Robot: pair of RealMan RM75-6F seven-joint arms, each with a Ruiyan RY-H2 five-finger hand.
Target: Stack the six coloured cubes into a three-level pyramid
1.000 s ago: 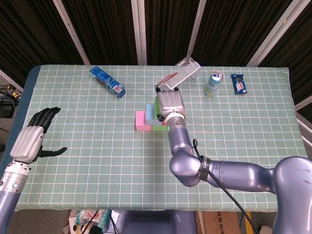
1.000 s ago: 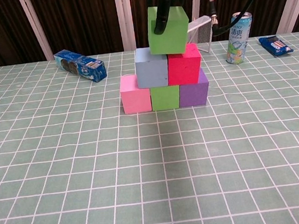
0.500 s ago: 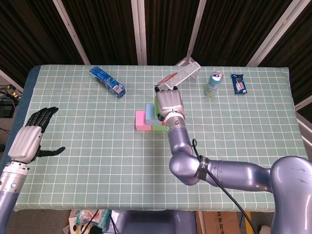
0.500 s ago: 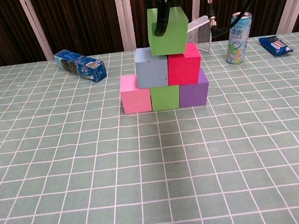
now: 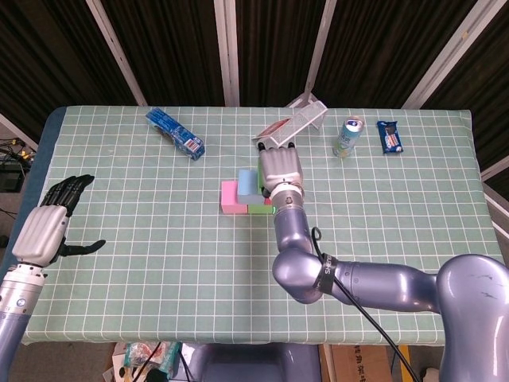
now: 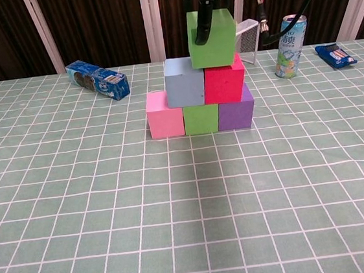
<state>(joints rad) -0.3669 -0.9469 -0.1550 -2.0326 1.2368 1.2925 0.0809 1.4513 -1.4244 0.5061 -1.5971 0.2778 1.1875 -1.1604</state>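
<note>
The right hand (image 5: 279, 168) grips the top green cube (image 6: 211, 38), which sits on the grey cube (image 6: 184, 82) and red cube (image 6: 224, 80). The left hand (image 5: 49, 225) hovers with fingers spread over the desk's (image 5: 119, 239) left edge.

Matt cubes (image 6: 211, 39) — glossy metal can (image 6: 291, 45)

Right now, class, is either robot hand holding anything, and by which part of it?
The right hand grips the top green cube from above, one finger down its front face. The left hand holds nothing, fingers apart.
</note>
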